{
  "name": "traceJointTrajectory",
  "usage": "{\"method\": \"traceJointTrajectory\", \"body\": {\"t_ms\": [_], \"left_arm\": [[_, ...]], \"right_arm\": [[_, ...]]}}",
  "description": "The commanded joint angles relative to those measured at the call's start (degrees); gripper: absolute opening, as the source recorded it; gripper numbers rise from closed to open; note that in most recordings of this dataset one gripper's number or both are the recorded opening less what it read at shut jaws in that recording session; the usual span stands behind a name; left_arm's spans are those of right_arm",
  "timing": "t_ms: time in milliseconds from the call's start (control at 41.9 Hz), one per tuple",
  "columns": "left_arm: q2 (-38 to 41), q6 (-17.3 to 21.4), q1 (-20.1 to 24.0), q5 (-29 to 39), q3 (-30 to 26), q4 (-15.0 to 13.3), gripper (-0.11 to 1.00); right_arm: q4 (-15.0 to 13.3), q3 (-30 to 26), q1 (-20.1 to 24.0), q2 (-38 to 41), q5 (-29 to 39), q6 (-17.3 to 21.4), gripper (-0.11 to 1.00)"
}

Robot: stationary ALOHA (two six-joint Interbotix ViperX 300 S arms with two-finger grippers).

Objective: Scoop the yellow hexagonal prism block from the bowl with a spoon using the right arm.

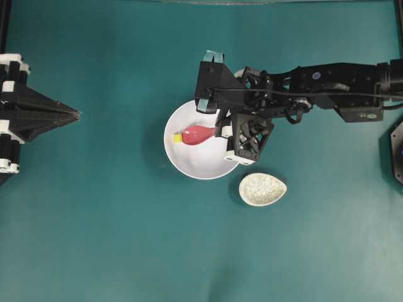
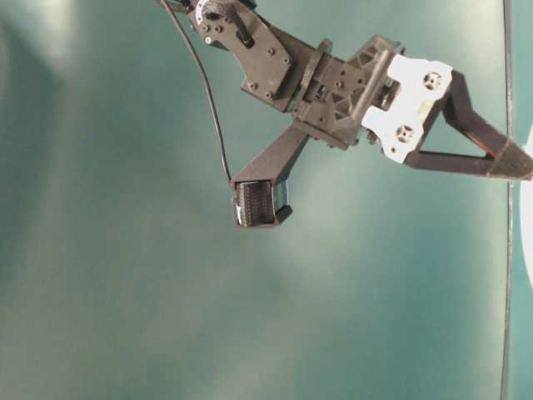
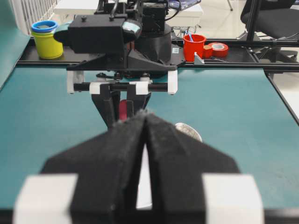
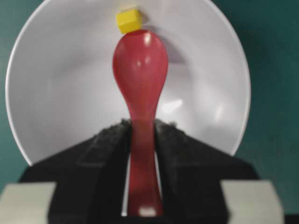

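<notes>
Right gripper clamped on spoon handle; scoop tip touches yellow block inside bowl. Block not yet scooped.

Right arm: black, white fittings and teal tags, extended from the right edge of the overhead view toward the large round plain white bowl. Its pointed black right gripper sits over the bowl's near rim, jaws clamped on the handle of the glossy pink-red soup spoon.

Left arm: black, parked well apart from the bowl. Left gripper: jaws pressed together, nothing between them.
</notes>
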Motion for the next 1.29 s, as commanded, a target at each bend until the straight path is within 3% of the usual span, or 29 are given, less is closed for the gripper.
{"method": "traceJointTrajectory", "body": {"t_ms": [0, 812, 1266], "left_arm": [[0.53, -0.09, 0.09, -0.26, -0.53, 0.18, 0.00], [0.53, -0.09, 0.09, -0.26, -0.44, 0.18, 0.00], [0.53, -0.09, 0.00, -0.09, -0.44, 0.18, 0.00]], "right_arm": [[0.26, -1.41, 0.09, -0.79, -0.88, 0.09, 0.24], [1.67, -2.29, 0.09, -1.14, -3.43, 0.18, 0.24], [2.02, -2.64, 0.09, -8.79, -0.97, 2.55, 0.24]]}}
